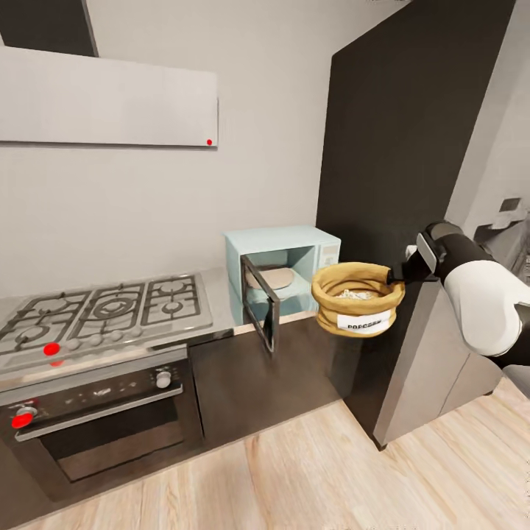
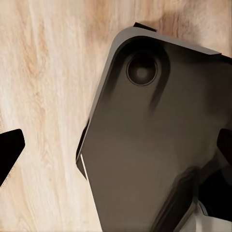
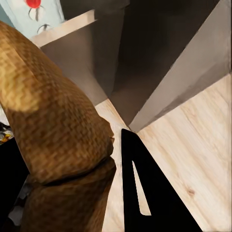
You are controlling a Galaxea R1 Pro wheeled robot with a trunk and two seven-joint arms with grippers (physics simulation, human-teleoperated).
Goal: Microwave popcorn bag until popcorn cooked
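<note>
The pale blue microwave (image 1: pixel 288 242) stands on the grey countertop (image 1: pixel 218 293) with its black-framed door (image 1: pixel 261 303) swung open toward me. The brown popcorn bag (image 1: pixel 358 297) hangs in the air just right of the door opening, level with it, label facing me, and whitish popcorn (image 1: pixel 355 294) shows inside. My right gripper (image 1: pixel 398 279) is shut on the bag's rolled rim at its right side. In the right wrist view the bag (image 3: pixel 53 121) looms close beside one black finger (image 3: pixel 145 188). My left gripper (image 2: pixel 116 147) is open over the floor and my own dark base.
A gas hob (image 1: pixel 103 308) with a built-in oven (image 1: pixel 103 423) under it lies left of the microwave. A tall dark cabinet (image 1: pixel 412 147) rises directly right of the microwave, behind the bag. Wood plank floor (image 1: pixel 309 471) spreads in front of the cabinets.
</note>
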